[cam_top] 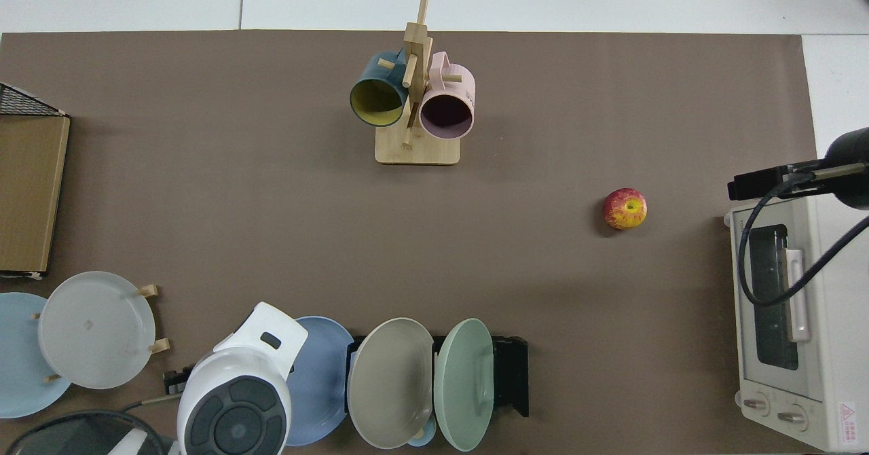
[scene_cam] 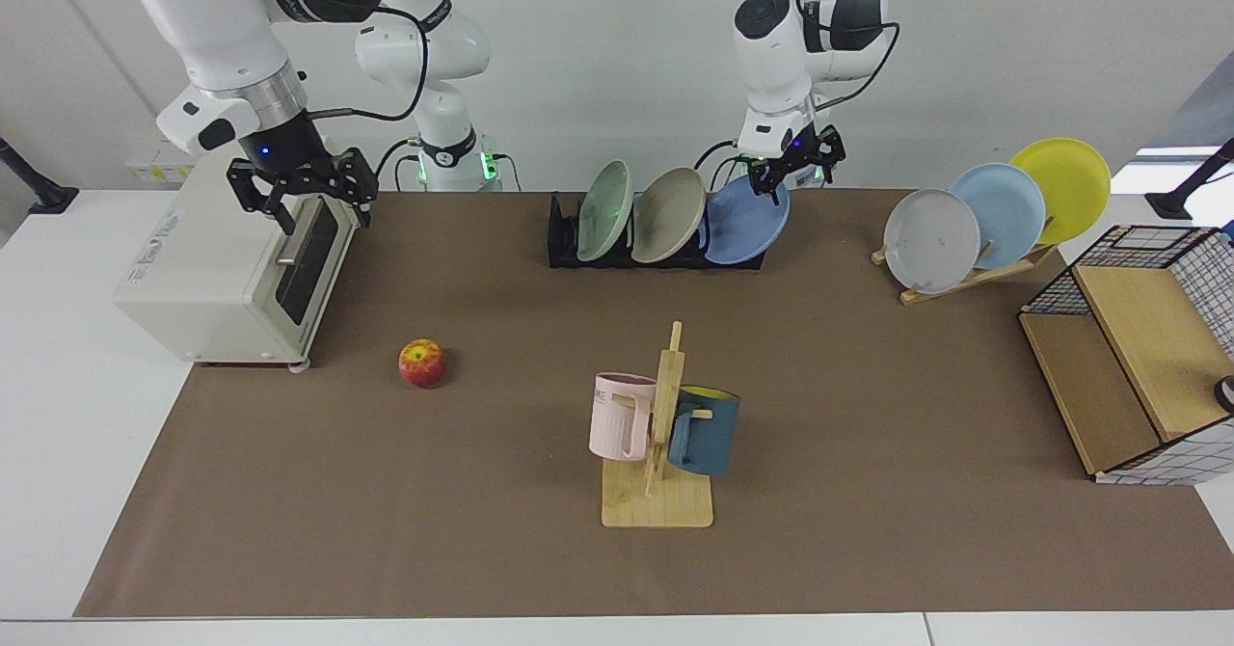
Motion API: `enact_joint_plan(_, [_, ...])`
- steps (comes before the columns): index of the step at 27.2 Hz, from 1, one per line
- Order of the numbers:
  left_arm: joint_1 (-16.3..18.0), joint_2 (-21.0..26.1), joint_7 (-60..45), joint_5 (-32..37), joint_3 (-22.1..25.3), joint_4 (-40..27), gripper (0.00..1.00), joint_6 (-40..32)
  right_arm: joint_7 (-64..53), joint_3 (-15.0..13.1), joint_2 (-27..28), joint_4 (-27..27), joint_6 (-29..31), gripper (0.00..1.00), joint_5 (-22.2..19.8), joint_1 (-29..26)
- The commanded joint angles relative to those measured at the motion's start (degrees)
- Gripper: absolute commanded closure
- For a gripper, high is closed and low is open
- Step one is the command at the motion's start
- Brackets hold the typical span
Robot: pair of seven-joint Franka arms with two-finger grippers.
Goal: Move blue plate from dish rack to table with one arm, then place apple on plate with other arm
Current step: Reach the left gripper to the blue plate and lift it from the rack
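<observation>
The left gripper (scene_cam: 791,168), fingers spread and empty, hangs at the blue plate's (scene_cam: 744,222) upper rim; that plate leans in the dish rack (scene_cam: 559,241) at 12 o'clock. The right gripper (scene_cam: 310,204), open, waits above the toaster oven (scene_cam: 217,265). The apple (scene_cam: 421,363) sits on the desk (scene_cam: 482,530) at 9 o'clock.

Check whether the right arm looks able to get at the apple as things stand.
Probably yes. The apple lies alone on the brown mat of the table, nothing over or against it. The right gripper hovers open at the toaster oven, the nearest thing, and that stands off to one side.
</observation>
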Motion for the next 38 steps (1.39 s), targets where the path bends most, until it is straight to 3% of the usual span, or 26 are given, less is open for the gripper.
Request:
enact_joint_plan(1, [-1.52,-1.92,0.01,-1.11,-0.61,-4.33,0.01,2.12,1.31,0.42,-0.37,0.16,-0.43,0.0,-0.17,-0.24])
enact_joint_plan(5, [-1.6,-1.92,0.37,-1.99,-0.7,-4.42,0.02,1.6,1.31,0.42,-0.37,0.16,-0.43,0.0,-0.17,-0.24])
enact_joint_plan(8, [-2.92,-1.83,0.8,-2.34,-0.79,-5.13,0.11,1.51,1.31,0.42,-0.37,0.16,-0.43,0.0,-0.17,-0.24])
enact_joint_plan(11, [-3.45,-1.66,1.07,-2.34,-0.88,-5.48,0.29,1.68,1.31,0.42,-0.37,0.16,-0.43,0.0,-0.17,-0.24])
enact_joint_plan(15, [-3.54,-1.66,3.0,-2.52,-1.05,-5.48,0.63,1.42,1.31,0.42,-0.37,0.16,-0.43,0.0,-0.25,-0.24])
enact_joint_plan(18, [-3.45,-0.96,3.18,-2.87,-2.02,-5.57,0.73,1.86,1.31,0.42,-0.37,0.16,-0.43,0.0,-0.17,-0.24])
enact_joint_plan(21, [-3.36,-0.87,3.18,-2.87,-2.11,-5.57,1.0,1.77,1.31,0.42,-0.37,0.16,-0.43,0.0,-0.17,-0.24])
enact_joint_plan(28, [-1.96,-1.48,-0.5,0.54,-5.79,-3.46,1.0,0.55,1.31,0.42,-0.37,0.16,-0.43,0.0,-0.17,-0.24])
enact_joint_plan(38, [-1.17,-0.96,-2.27,4.25,-6.94,5.85,1.0,-10.44,1.31,0.42,-0.37,0.16,-0.43,0.0,-0.17,-0.24])
